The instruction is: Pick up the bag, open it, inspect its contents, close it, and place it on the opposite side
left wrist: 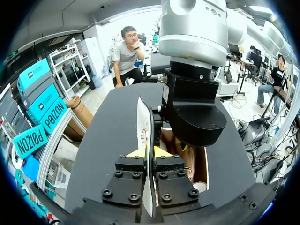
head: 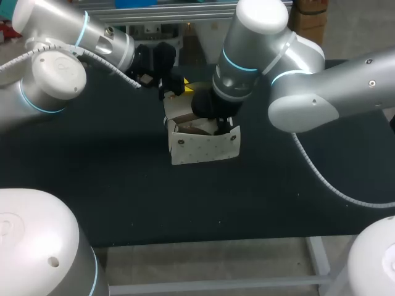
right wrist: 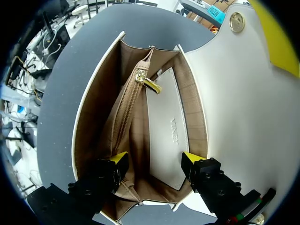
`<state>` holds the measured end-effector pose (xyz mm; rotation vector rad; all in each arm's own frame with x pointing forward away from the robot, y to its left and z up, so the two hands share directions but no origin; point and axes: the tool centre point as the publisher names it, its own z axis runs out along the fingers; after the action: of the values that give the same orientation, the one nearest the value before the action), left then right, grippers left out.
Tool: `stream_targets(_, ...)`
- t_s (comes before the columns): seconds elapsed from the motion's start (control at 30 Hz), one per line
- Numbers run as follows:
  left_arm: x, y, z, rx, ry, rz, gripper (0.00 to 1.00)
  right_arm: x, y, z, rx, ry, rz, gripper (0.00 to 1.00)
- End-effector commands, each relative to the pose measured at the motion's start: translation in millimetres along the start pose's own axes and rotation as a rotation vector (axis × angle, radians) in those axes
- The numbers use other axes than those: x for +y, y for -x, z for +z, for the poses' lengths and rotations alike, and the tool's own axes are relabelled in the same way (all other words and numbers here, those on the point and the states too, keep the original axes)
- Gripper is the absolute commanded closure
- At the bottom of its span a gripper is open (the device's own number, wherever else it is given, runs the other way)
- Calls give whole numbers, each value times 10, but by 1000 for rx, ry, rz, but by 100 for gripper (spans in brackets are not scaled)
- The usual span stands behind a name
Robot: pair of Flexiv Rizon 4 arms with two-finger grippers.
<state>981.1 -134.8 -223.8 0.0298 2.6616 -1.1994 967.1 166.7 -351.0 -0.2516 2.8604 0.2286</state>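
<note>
Currently the inspection step is judged to be in hand. The bag stands open on the table; its flap is clamped by the left gripper. The right gripper is held wide inside the bag. Next, it would close while still inside the bag.

A robotics lab: a silver-white left arm and right arm, each with glowing blue joint rings, hang from either side over a dark tabletop.
</note>
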Motion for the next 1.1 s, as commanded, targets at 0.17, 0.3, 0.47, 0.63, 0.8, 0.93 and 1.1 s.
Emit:
stream_targets(0.17,-14,-14,-3,2,-2,2,100,9,30,91,4,-4,-3,0)
stream_targets(0.3,-15,-15,-4,2,-2,2,100,13,30,88,2,-4,-6,0)
stream_targets(0.47,-18,-15,-4,2,-2,4,100,13,31,84,1,-4,-6,0)
stream_targets(0.63,-18,-14,1,6,-2,5,100,14,33,79,-3,-4,-7,0)
stream_targets(0.8,-17,-12,4,9,-2,5,100,19,34,28,-43,7,-13,23)
stream_targets(0.93,-18,-6,8,10,-2,5,100,23,32,-29,-78,15,-21,100)
stream_targets(1.1,-21,5,21,15,-1,4,100,28,22,-117,-135,25,-30,100)
